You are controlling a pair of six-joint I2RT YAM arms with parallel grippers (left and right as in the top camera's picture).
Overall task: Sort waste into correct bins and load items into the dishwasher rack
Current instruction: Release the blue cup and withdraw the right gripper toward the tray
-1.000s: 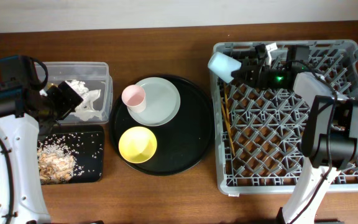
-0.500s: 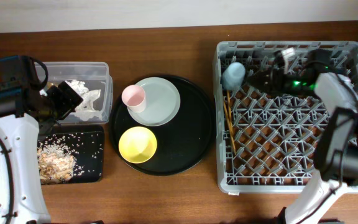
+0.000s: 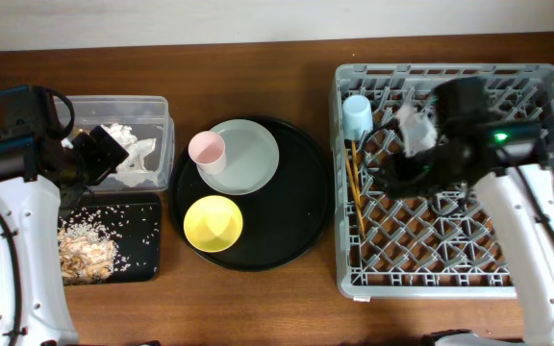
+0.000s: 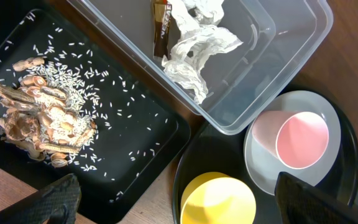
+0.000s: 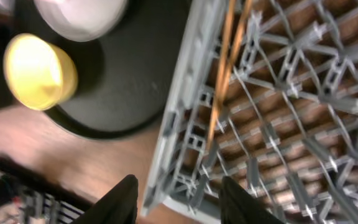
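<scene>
**A:** Two items are racked: light-blue cup (image 3: 357, 115) and chopsticks (image 5: 225, 74) sit in the dishwasher rack (image 3: 450, 69), just ahead of our right gripper (image 5: 178, 199). Its fingers are spread, nothing between. Pegs likely keep the cup put.

**B:** Our left gripper (image 4: 182, 198) hangs spread and empty too. Pink cup (image 4: 294, 138), plate (image 4: 263, 171) and yellow bowl (image 4: 219, 200) lie ahead of it, so we judge those next.

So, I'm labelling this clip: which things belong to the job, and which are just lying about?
Job: crumpled white tissues, brown-gold wrapper, rice scraps, clear plastic tub, shallow black rectangular tray, pink cup, light-blue cup, grey round plate, yellow bowl, wooden chopsticks, grey pegged rack.
Lying about: big round black tray, wooden table.
</scene>
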